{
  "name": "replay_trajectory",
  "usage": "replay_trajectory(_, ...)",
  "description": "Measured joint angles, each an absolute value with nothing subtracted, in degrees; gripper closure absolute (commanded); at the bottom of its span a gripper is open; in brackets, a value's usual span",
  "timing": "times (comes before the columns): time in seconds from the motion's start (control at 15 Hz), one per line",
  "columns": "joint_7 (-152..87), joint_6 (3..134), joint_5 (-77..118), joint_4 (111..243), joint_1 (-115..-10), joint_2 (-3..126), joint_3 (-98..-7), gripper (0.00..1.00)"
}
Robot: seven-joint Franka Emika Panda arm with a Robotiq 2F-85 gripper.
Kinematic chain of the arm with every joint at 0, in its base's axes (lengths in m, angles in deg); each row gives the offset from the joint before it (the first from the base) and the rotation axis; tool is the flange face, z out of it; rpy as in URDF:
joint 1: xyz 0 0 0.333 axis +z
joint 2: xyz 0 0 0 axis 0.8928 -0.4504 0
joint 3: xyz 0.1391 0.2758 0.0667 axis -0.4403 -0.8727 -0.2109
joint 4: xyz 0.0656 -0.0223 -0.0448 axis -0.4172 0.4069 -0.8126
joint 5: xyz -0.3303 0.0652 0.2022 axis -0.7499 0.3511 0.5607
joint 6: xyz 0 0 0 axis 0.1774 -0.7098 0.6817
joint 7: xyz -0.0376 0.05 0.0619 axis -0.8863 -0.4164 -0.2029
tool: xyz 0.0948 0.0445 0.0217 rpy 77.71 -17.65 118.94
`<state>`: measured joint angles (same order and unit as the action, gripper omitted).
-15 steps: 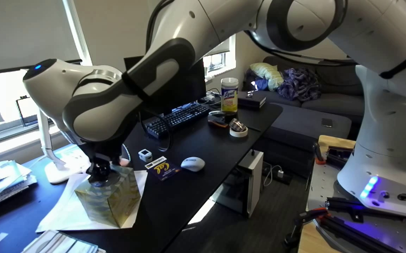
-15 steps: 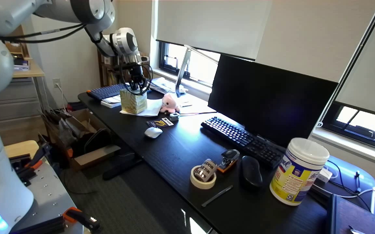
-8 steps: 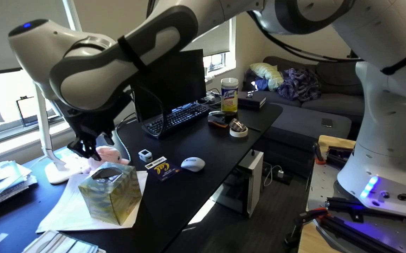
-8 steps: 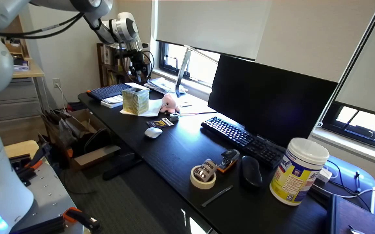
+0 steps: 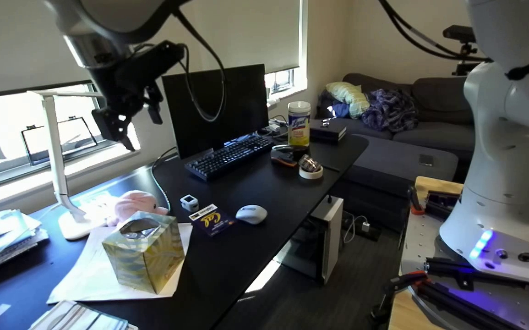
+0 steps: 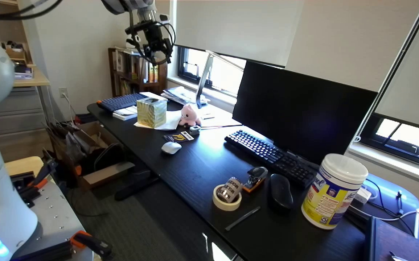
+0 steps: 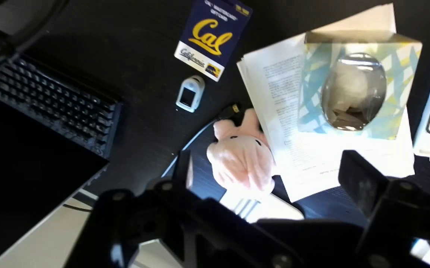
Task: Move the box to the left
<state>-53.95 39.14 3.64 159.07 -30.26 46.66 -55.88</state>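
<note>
The box [image 5: 147, 259], tan and olive with a leafy pattern, stands upright on white papers near the desk's front edge. Both exterior views show it, and an oval film-covered opening marks its top. Seen from the wrist, the box [image 7: 399, 70] lies to the upper right, outside the jaws. My gripper [image 5: 143, 132] hangs high above the desk, well clear of the box. Its fingers [image 7: 360, 178] are spread wide with nothing between them. In an exterior view the gripper [image 6: 161, 61] is up in front of the bookshelf.
Beside the box sits a pink plush toy [image 5: 135, 205], with a white desk lamp [image 5: 53, 151] behind. Nearby lie a blue card [image 5: 211, 220], a small white device [image 5: 189, 202] and a mouse [image 5: 251, 214]. Booklets [image 5: 81, 318] lie in front. A monitor [image 6: 300, 112] stands farther along.
A second ago my gripper was down at the box's top. It has come off the box, opened and risen high above it. The box shifted slightly at first, then stayed still.
</note>
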Motion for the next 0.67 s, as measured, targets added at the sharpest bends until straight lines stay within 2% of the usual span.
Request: replay_trajectory(0.67,-57.66,39.17,10.00,187.10,-40.75,74.74,-59.66,0.00)
